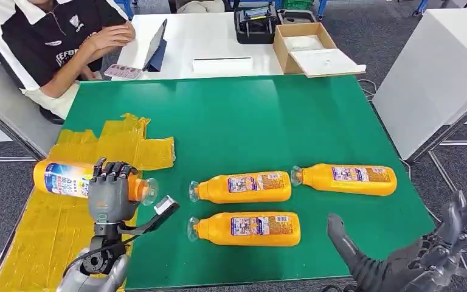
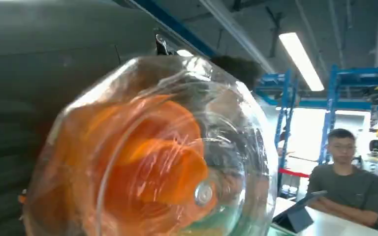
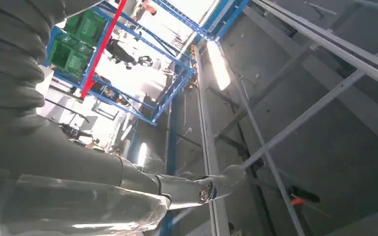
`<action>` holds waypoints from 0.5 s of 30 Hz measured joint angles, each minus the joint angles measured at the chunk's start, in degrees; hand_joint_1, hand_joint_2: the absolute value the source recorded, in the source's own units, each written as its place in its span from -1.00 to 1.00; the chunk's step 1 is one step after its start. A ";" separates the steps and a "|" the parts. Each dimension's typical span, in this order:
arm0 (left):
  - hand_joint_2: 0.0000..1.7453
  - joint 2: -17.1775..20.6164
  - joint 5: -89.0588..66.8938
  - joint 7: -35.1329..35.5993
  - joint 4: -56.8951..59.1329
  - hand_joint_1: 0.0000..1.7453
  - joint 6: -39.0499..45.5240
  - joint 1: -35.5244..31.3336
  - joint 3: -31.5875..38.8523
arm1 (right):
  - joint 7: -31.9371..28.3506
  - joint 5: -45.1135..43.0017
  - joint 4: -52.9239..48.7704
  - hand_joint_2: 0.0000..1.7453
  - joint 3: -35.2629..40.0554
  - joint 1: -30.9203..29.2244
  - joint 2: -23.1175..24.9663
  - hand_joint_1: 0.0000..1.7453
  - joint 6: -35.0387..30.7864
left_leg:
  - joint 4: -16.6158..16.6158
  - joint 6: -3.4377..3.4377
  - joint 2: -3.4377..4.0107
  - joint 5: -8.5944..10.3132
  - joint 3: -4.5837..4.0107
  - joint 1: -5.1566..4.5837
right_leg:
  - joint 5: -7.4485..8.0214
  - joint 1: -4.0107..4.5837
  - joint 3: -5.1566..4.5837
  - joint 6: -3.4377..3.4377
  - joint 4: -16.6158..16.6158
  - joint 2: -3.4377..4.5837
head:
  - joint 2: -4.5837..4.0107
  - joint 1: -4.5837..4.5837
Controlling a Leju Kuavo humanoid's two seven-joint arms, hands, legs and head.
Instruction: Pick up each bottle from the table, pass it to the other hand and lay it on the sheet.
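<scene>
My left hand (image 1: 110, 193) grips an orange bottle (image 1: 58, 177) around its neck end and holds it level above the yellow sheet (image 1: 42, 237), clear cap pointing right. The left wrist view looks straight at that clear cap (image 2: 152, 162), with the hand's grey cover (image 2: 24, 98) behind it. Three more orange bottles lie on their sides on the green mat (image 1: 249, 115): one in the middle (image 1: 243, 187), one to its right (image 1: 346, 179) and one nearer me (image 1: 246, 229). My right hand (image 1: 428, 252) hovers at the table's near right corner, fingers spread and holding nothing; its thumb (image 3: 192, 189) points toward the bottles.
A person (image 1: 55, 42) sits at the far left corner beside a tablet (image 1: 155, 45). A white table behind the mat carries an open cardboard box (image 1: 313, 48) and a black case (image 1: 255, 24). Another white table (image 1: 438, 73) stands to the right.
</scene>
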 measured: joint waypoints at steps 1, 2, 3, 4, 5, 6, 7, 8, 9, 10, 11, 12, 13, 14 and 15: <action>1.00 -0.11 0.00 -0.02 0.24 1.00 0.00 -0.02 0.17 | 0.00 0.00 0.00 1.00 -0.02 0.01 0.02 -1.00 0.00 | 0.00 0.00 0.00 0.01 0.00 0.00 | 0.00 0.00 0.00 0.00 0.00 0.00 | 0.00 0.02; 1.00 -0.20 0.00 -0.06 0.46 1.00 0.00 -0.03 0.37 | 0.00 0.00 0.00 1.00 -0.04 0.01 0.02 -1.00 0.00 | 0.00 0.00 0.00 0.01 0.00 0.00 | 0.00 0.00 0.00 0.00 0.00 0.00 | 0.00 0.00; 1.00 -0.31 0.00 -0.09 0.66 1.00 0.00 -0.09 0.48 | 0.00 0.00 0.00 1.00 -0.07 0.01 0.04 -1.00 0.00 | 0.00 -0.02 0.00 0.04 0.00 0.00 | 0.00 0.00 0.00 0.00 0.00 0.00 | 0.00 0.00; 1.00 -0.44 0.00 -0.13 0.92 1.00 0.00 -0.22 0.63 | 0.00 0.00 0.00 1.00 -0.11 0.01 0.04 -1.00 0.00 | 0.00 -0.02 0.00 0.09 0.00 0.00 | 0.00 0.00 0.00 0.00 0.00 0.00 | 0.00 0.00; 1.00 -0.68 -0.04 -0.18 1.38 1.00 0.00 -0.57 0.92 | 0.00 0.00 0.00 1.00 -0.28 0.03 0.04 -1.00 0.00 | 0.00 0.02 0.00 0.19 0.00 0.00 | 0.01 0.00 0.00 -0.01 0.00 -0.01 | 0.00 0.00; 1.00 -0.81 -0.09 -0.13 1.82 1.00 0.00 -0.93 1.18 | 0.00 0.00 0.00 1.00 -0.44 0.04 0.04 -1.00 0.00 | 0.00 0.02 -0.01 0.17 -0.01 0.00 | 0.00 0.00 0.01 -0.01 0.00 -0.01 | 0.00 0.00; 1.00 -0.83 -0.15 0.84 2.25 1.00 0.00 -1.13 1.51 | 0.00 0.00 0.00 1.00 -0.61 0.08 0.07 -1.00 0.00 | 0.00 0.05 0.00 0.13 -0.01 0.00 | 0.00 0.00 0.01 -0.01 0.01 0.00 | 0.00 0.02; 1.00 -0.81 -0.22 2.31 2.66 1.00 0.00 -1.28 1.57 | 0.00 0.00 0.00 1.00 -0.70 0.28 0.13 -1.00 0.00 | -0.01 0.10 0.00 0.06 0.00 0.00 | 0.01 0.00 0.01 -0.01 0.01 0.00 | 0.00 0.00; 1.00 -0.74 -0.28 3.81 3.22 1.00 0.00 -1.49 1.59 | 0.00 0.00 0.00 1.00 -0.72 0.57 0.26 -1.00 0.00 | -0.01 0.05 0.00 0.05 -0.01 0.00 | 0.01 0.00 0.01 -0.01 0.00 0.00 | 0.00 0.00; 1.00 -0.74 -0.28 5.23 4.03 1.00 0.00 -1.74 1.68 | 0.00 0.02 0.00 1.00 -0.74 0.76 0.44 -1.00 0.00 | -0.01 -0.01 0.00 0.02 -0.01 0.01 | 0.01 0.00 0.00 -0.01 0.01 0.00 | 0.00 0.02; 1.00 -0.74 -0.24 6.10 4.94 1.00 0.00 -1.82 2.05 | 0.00 0.04 0.00 1.00 -0.74 0.77 0.52 -1.00 0.00 | -0.01 -0.01 0.00 0.02 0.00 0.01 | 0.01 0.01 0.00 -0.01 0.01 0.00 | 0.00 0.00; 1.00 -0.74 -0.26 6.36 5.62 1.00 0.00 -1.92 2.65 | 0.00 0.04 0.02 1.00 -0.79 0.78 0.52 -1.00 0.00 | -0.01 -0.01 0.00 0.02 0.00 0.01 | 0.01 0.01 0.00 -0.01 0.00 0.00 | 0.00 0.00; 1.00 -0.74 -0.28 6.82 6.38 1.00 0.00 -2.06 3.02 | 0.00 0.06 0.04 1.00 -0.81 0.84 0.55 -1.00 0.00 | -0.01 -0.01 0.00 0.03 0.01 0.01 | 0.00 0.02 0.00 -0.01 0.00 -0.01 | 0.00 0.02; 1.00 -0.74 -0.28 7.23 7.16 1.00 0.00 -2.24 3.30 | 0.00 0.15 0.09 1.00 -0.81 0.92 0.55 -1.00 0.00 | -0.01 -0.02 -0.01 0.03 0.00 0.01 | 0.00 0.02 0.00 -0.01 0.01 -0.01 | 0.00 0.02; 1.00 -0.74 -0.28 7.54 8.02 1.00 0.00 -2.47 3.76 | 0.00 0.28 0.11 1.00 -0.83 0.99 0.68 -1.00 0.00 | -0.01 -0.02 -0.01 0.03 0.00 0.02 | 0.00 0.02 0.00 -0.01 0.01 -0.01 | 0.00 0.00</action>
